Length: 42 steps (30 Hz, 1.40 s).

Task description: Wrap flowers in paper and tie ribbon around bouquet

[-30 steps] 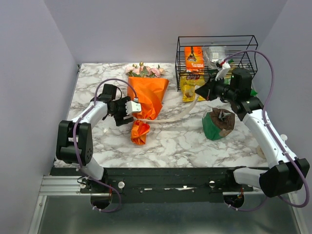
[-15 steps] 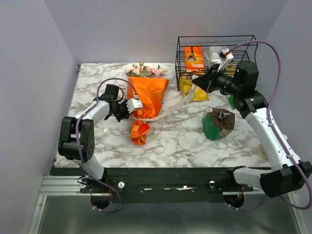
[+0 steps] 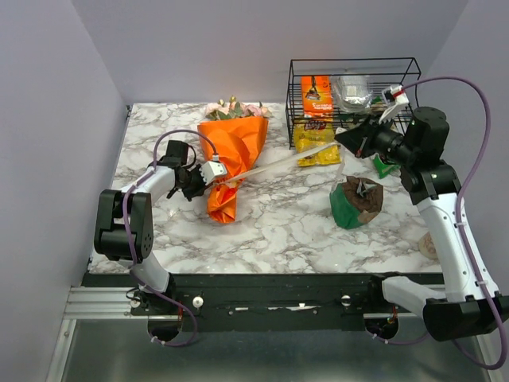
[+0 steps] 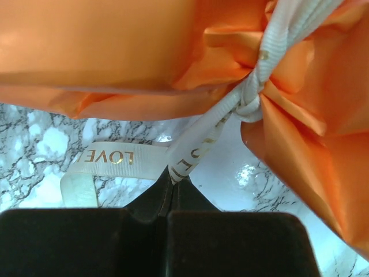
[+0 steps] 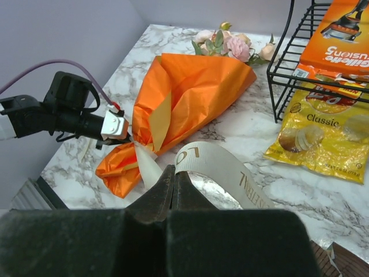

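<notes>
The bouquet lies left of centre: pink and cream flowers [image 3: 235,110] at the far end, orange paper [image 3: 236,142] around them, narrowing to a waist with a short tail. A cream ribbon [image 3: 278,163] runs taut from that waist to the right. My left gripper [image 3: 208,177] sits at the waist, shut on the ribbon [image 4: 202,144] just below its knot [image 4: 251,105]; a loose end [image 4: 109,158] lies on the marble. My right gripper [image 3: 345,138] is raised near the basket, shut on the ribbon [image 5: 228,167], its tips [image 5: 174,170] pinching a bend in it.
A black wire basket [image 3: 413,76] at the back right holds an orange packet [image 3: 316,94] and a clear bag. A yellow chip bag [image 3: 316,137] lies in front of it under the ribbon. A green and brown pouch [image 3: 356,203] stands at the right.
My left gripper has shut on the ribbon at the waist. My right arm has drawn back to the right and up, pulling the ribbon taut. The bouquet's tail has swung and bunched up.
</notes>
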Each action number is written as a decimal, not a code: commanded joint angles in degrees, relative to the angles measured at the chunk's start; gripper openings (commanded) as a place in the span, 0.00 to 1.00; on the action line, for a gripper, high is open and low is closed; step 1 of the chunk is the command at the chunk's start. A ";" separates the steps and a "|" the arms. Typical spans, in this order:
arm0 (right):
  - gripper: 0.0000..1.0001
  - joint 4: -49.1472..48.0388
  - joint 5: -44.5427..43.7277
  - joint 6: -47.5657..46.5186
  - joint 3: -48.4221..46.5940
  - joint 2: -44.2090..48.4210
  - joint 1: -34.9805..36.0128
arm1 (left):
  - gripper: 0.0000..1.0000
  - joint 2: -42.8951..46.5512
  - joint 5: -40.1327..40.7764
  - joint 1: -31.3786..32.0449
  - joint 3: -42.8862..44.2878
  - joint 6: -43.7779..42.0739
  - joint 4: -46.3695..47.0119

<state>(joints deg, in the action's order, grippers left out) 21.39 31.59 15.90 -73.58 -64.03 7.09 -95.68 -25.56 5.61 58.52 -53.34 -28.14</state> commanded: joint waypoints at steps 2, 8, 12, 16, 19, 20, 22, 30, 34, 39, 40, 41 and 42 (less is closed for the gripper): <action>0.00 1.64 -2.06 -2.54 -1.04 3.30 -3.57 | 0.00 -0.47 6.49 -2.09 -2.53 -1.50 -1.92; 0.01 1.90 1.44 -0.96 0.98 3.21 -10.60 | 0.00 -0.12 7.19 -2.97 -3.59 -2.55 -2.00; 0.00 0.24 5.93 0.97 2.82 1.28 -13.77 | 0.00 0.40 7.37 -3.50 -3.77 -3.17 -2.36; 0.01 -3.98 8.66 2.82 6.07 -0.65 -12.29 | 0.00 2.16 1.69 -3.50 -0.44 -1.68 -6.82; 0.01 -1.35 1.40 -0.50 6.96 -3.72 -3.11 | 0.00 5.14 -3.69 -2.88 4.75 3.49 -11.57; 0.01 -1.00 -0.38 -1.65 7.13 -4.69 -0.18 | 0.00 5.85 -6.32 -2.79 7.80 4.64 -12.80; 0.01 -0.12 -3.98 -3.67 7.48 -7.24 6.40 | 0.00 6.99 -8.44 -2.71 10.63 6.40 -17.28; 0.01 -5.22 -2.07 -6.14 13.56 -18.92 10.48 | 0.00 11.03 -15.02 -1.57 15.04 7.11 -31.09; 0.30 -1.80 -2.15 -13.68 9.52 -22.01 15.83 | 0.00 13.49 -16.89 -0.51 14.95 9.83 -30.92; 0.60 -2.99 -2.59 -19.15 6.26 -21.14 20.23 | 0.00 14.64 -17.59 0.98 14.35 10.37 -31.27; 0.63 -5.11 -2.76 -19.85 6.95 -19.05 22.24 | 0.00 14.82 -18.29 1.33 13.82 10.54 -31.27; 0.71 -7.65 -3.29 -19.86 7.92 -17.90 23.31 | 0.00 15.08 -19.17 1.77 13.20 10.54 -31.19; 0.72 -14.03 -3.21 -19.59 9.06 -16.49 24.27 | 0.00 15.26 -19.61 3.08 12.24 10.63 -30.84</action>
<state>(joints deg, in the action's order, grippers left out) 18.76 29.36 0.71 -65.06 -85.71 28.01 -82.46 -40.16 6.26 73.03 -44.03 -57.25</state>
